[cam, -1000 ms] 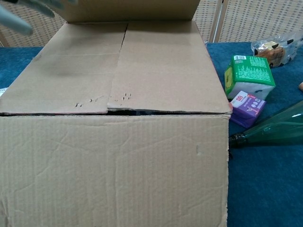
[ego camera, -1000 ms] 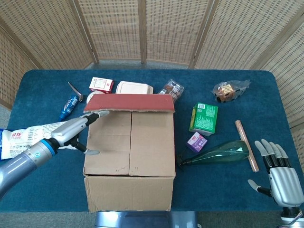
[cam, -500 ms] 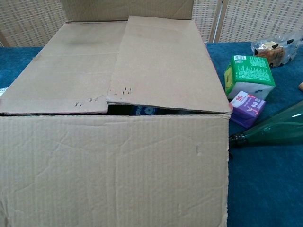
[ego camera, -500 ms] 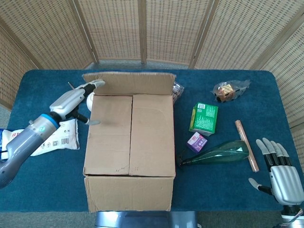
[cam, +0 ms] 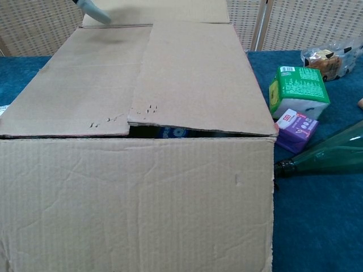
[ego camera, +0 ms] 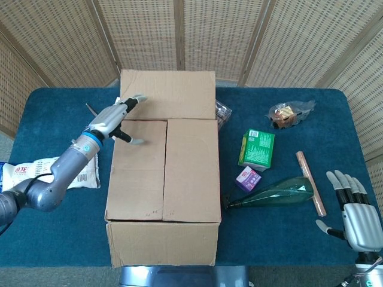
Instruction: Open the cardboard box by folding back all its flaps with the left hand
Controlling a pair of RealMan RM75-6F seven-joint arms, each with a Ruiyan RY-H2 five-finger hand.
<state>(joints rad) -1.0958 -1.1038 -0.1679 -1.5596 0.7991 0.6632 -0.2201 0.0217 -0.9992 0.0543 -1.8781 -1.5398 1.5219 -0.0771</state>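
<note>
A large cardboard box (ego camera: 163, 191) (cam: 136, 192) stands in the middle of the blue table (ego camera: 54, 239). Its far flap (ego camera: 169, 94) stands up and leans back. Two long top flaps (ego camera: 164, 170) still lie flat, the right one slightly raised at the near edge. My left hand (ego camera: 117, 113) is open at the box's far left corner, fingertips against the raised flap; one fingertip (cam: 91, 8) shows in the chest view. My right hand (ego camera: 353, 206) is held open above the table's right front edge, holding nothing.
Right of the box lie a green carton (ego camera: 257, 148), a small purple box (ego camera: 248, 178), a green glass bottle (ego camera: 275, 192), a brown stick (ego camera: 310, 182) and a snack bag (ego camera: 288, 113). A white packet (ego camera: 36, 176) lies at the left. A wicker screen stands behind.
The far flap has swung from lying over the box to standing up and leaning back. My left hand moved with it toward the far left corner. The right hand stayed put.
</note>
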